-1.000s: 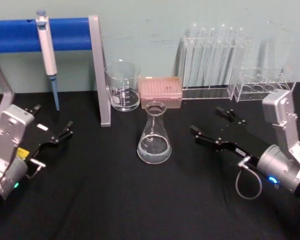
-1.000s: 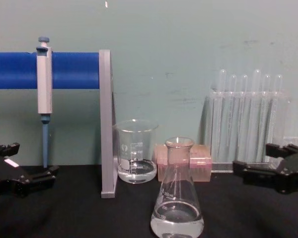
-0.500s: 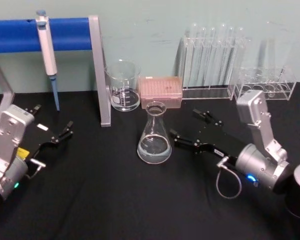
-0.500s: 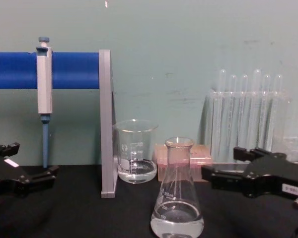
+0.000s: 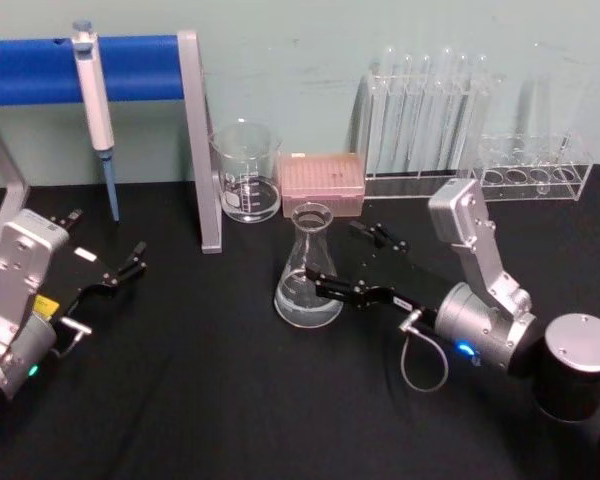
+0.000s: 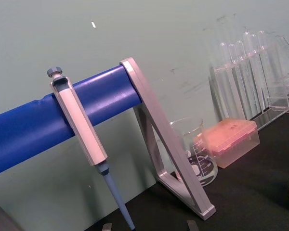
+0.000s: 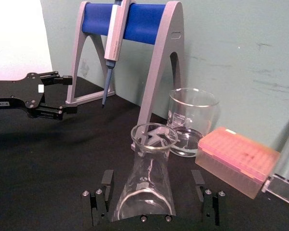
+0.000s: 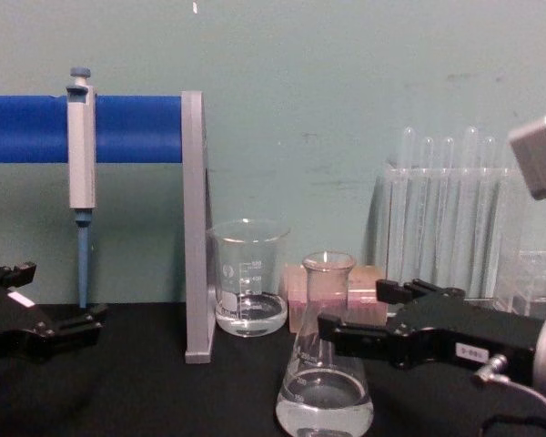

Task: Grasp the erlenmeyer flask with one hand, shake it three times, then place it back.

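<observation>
Black right gripper point(image 5: 332, 255) just short of flask point(image 5: 307, 268), left gripper point(image 5: 108, 233) parked

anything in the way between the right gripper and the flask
Nothing visible does. The open right gripper is just short of the clear glass conical flask; the straight-sided glass beaker and pink plastic box stand farther back. The left gripper sits parked.

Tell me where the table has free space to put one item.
Free: the black table in front of the flask, between left gripper and right gripper. Crowded: the back row, from pipette stand to test tube racks.
</observation>
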You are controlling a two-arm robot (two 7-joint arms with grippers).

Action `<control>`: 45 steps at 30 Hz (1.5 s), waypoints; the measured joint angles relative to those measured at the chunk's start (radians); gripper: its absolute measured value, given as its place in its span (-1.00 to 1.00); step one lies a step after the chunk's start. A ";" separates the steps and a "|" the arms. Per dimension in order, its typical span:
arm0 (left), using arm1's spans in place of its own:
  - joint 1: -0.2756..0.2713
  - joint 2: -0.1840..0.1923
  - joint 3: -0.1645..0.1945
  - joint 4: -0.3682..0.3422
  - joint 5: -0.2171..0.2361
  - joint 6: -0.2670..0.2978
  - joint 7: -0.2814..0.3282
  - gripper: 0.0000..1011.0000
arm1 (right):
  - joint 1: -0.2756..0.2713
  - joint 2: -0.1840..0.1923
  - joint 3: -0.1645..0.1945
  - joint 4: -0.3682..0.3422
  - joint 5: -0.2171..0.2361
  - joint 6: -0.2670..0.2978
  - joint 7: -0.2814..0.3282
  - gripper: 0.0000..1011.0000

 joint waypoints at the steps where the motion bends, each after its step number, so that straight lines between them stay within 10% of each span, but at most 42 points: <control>1: 0.000 0.000 0.000 0.000 0.000 0.000 0.000 0.98 | 0.003 -0.004 0.000 0.005 -0.002 -0.001 0.002 0.98; 45: 0.000 0.000 0.000 0.000 0.000 0.000 0.000 0.98 | 0.110 -0.129 0.008 0.174 -0.071 -0.040 0.025 0.98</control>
